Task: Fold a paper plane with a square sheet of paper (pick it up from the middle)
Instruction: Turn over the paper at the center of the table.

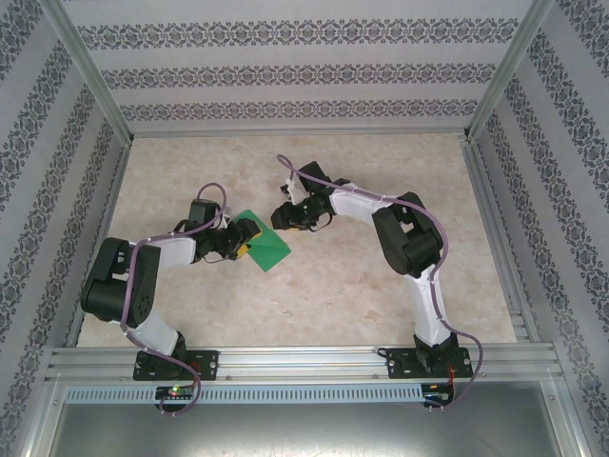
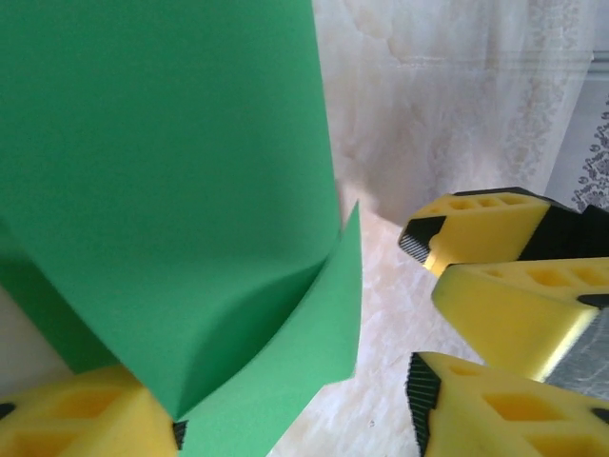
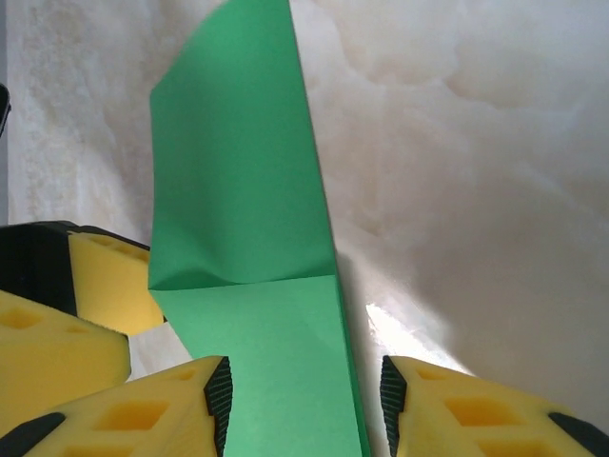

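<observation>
The square sheet of paper (image 1: 269, 248) is bright green and lies folded on the table between both arms. In the left wrist view the sheet (image 2: 171, 190) has one flap curling up from a soft crease. My left gripper (image 1: 245, 238) sits at its left edge, open (image 2: 297, 419), with the paper against the left finger (image 2: 76, 419) and the right finger (image 2: 495, 409) well clear. My right gripper (image 1: 284, 217) is at the sheet's far right corner, open (image 3: 304, 395), and a folded strip of paper (image 3: 247, 219) runs between its fingers. There is no separate paper plane.
The beige marble-patterned table (image 1: 381, 286) is ringed by patterned walls and metal frame rails (image 1: 304, 360). In the left wrist view the right gripper's yellow fingers (image 2: 485, 224) are close by at the right. The left gripper's fingers (image 3: 105, 276) crowd the left of the right wrist view.
</observation>
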You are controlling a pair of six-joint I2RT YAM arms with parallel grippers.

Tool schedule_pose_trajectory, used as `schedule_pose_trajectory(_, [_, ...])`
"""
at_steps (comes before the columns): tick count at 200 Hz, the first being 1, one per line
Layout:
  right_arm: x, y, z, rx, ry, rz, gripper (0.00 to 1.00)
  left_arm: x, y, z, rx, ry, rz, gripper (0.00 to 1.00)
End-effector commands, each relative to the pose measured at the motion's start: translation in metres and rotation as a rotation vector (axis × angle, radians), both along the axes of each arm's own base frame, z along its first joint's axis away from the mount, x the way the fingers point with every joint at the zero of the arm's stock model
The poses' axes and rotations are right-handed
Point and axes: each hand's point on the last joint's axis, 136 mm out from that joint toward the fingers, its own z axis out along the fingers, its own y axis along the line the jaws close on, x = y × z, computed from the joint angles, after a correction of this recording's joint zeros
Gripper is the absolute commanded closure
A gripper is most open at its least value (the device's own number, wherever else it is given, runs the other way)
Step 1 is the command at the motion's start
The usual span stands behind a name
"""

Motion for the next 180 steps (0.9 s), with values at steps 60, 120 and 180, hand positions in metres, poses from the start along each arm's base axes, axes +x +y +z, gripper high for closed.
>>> schedule_pose_trajectory(60, [0.011,-0.029,0.037,0.068,-0.027,-0.144,0.53,0.01,-0.025,0.012,-0.02,-0.147,-0.123,0.49])
schedule_pose_trajectory(120, [0.007,-0.035,0.034,0.057,-0.013,-0.165,0.53,0.018,-0.013,0.02,-0.009,-0.178,-0.006,0.41])
schedule_pose_trajectory(180, [0.002,-0.032,0.026,0.045,0.002,-0.164,0.53,0.022,-0.007,0.034,-0.072,-0.246,0.107,0.4])
